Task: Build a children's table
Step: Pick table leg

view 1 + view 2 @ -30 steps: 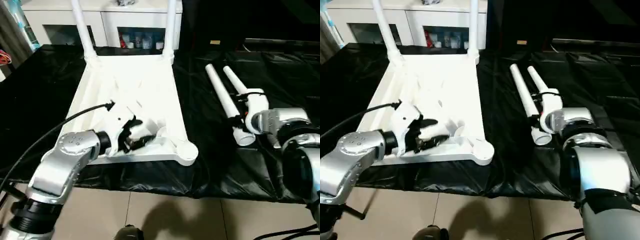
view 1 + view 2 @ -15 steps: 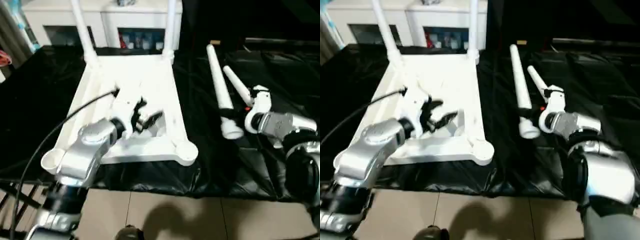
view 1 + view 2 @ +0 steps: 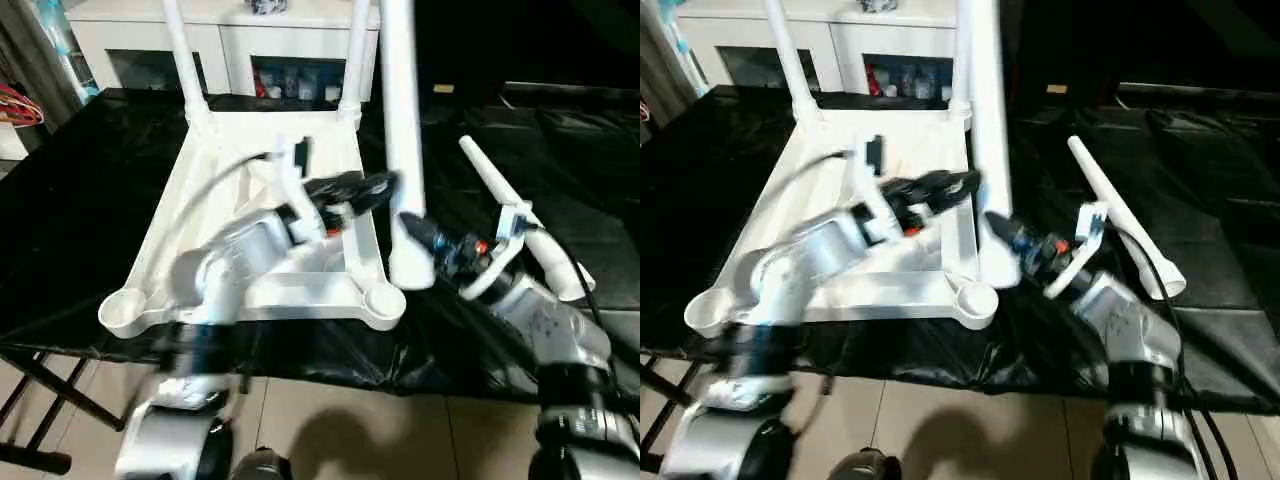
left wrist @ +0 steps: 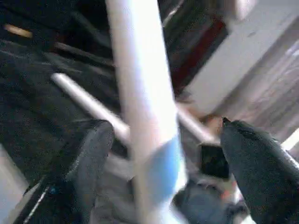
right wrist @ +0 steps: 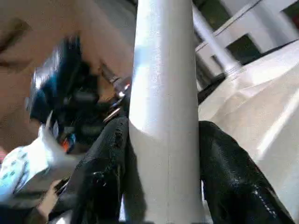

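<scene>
The white tabletop (image 3: 175, 220) lies upside down on the black-covered table. Two legs (image 3: 184, 60) (image 3: 356, 55) stand in its far corner sockets. My right gripper (image 3: 412, 230) is shut on a third leg (image 3: 398, 120) near its thick end. It holds that leg upright, just above and beside the near right socket (image 3: 385, 300). In the right wrist view both black fingers (image 5: 105, 163) press on the tube. My left gripper (image 3: 378, 188) reaches across the tabletop and is open, its fingers (image 4: 88, 154) spread wide on either side of the held leg (image 4: 145, 116). The fourth leg (image 3: 500, 195) lies on the cloth at the right.
A white cabinet (image 3: 240, 50) with glass-fronted doors stands behind the table. The near left socket (image 3: 122, 312) sits at the table's front edge. The black cloth (image 3: 70, 200) spreads to either side of the tabletop. Tiled floor (image 3: 330, 430) shows below.
My right gripper has lifted the leg off the cloth and stood it upright by the near right corner. My left arm has swung across the tabletop toward that leg.
</scene>
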Motion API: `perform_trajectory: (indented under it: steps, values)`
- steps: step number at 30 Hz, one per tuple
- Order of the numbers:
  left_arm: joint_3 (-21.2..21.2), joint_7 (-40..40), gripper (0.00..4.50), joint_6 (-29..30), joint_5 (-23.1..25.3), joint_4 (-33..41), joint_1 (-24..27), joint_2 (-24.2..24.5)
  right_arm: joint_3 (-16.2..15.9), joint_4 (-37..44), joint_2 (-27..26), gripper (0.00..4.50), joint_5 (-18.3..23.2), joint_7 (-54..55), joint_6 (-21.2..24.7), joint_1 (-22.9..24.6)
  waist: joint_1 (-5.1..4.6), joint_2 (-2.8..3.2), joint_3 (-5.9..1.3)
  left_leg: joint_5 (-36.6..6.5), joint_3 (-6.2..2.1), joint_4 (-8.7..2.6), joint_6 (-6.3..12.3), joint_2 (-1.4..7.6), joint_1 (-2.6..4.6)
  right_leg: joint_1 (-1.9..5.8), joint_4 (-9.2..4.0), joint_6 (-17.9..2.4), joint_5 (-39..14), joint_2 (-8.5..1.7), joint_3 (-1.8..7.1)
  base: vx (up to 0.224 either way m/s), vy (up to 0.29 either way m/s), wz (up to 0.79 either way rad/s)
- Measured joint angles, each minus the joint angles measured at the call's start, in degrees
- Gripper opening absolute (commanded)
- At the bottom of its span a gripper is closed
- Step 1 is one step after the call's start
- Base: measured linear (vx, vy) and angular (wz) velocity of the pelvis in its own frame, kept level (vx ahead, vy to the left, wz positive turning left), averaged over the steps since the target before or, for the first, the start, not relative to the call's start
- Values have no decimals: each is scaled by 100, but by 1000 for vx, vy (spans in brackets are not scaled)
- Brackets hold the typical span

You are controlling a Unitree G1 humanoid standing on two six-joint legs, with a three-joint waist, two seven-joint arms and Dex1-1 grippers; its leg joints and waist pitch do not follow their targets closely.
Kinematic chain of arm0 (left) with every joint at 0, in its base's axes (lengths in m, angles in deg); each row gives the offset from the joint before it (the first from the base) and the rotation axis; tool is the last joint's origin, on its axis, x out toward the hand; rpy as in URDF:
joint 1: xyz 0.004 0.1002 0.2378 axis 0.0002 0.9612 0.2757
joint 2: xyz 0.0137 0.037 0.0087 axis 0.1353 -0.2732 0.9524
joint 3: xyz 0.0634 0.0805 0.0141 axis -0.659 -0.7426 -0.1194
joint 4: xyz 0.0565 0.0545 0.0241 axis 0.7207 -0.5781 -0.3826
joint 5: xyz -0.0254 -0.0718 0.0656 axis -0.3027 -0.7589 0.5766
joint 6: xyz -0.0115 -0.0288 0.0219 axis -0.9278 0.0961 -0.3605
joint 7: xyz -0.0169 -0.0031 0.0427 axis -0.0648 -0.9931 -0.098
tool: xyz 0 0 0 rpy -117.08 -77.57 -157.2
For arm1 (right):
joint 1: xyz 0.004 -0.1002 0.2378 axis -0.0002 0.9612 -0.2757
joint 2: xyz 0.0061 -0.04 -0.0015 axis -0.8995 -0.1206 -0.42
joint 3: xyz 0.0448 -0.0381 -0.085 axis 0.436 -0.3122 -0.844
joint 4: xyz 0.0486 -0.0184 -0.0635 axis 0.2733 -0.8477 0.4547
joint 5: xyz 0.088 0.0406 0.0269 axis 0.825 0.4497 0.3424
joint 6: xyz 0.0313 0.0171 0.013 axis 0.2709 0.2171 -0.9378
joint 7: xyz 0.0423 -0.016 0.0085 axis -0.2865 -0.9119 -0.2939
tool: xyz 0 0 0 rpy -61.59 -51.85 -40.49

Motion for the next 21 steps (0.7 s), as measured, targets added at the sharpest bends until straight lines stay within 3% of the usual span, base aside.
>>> perform_trajectory:
  steps: [11,13,15,19,21]
  values:
    - [92,10,450,516,-330,-193,-168,-58,-251,745,15,187,235,-16,358,405,-36,4,-1,7,0,-24,-11,2,22,13,-13,19,7,0,-1,0,0,0]
    - [89,23,414,515,-364,-193,-201,-40,-293,745,15,187,238,15,365,405,-32,4,-1,7,1,-29,-11,1,22,11,-15,20,7,0,-1,0,0,0]
    - [85,76,411,507,-336,-193,-203,-15,-344,767,16,187,225,39,353,405,-33,4,-1,7,1,-32,-12,1,21,11,-19,20,7,0,-2,0,0,0]
    - [121,305,371,452,-239,-193,-219,-60,-618,1039,21,187,74,147,217,407,-35,4,-1,7,1,-40,-12,-1,20,14,-35,23,9,0,-1,0,0,0]
    - [190,591,366,447,-136,-302,-332,-66,-779,1186,-116,187,-305,623,-67,334,-44,7,0,11,1,-44,-18,0,20,11,-35,26,11,1,-1,0,0,0]
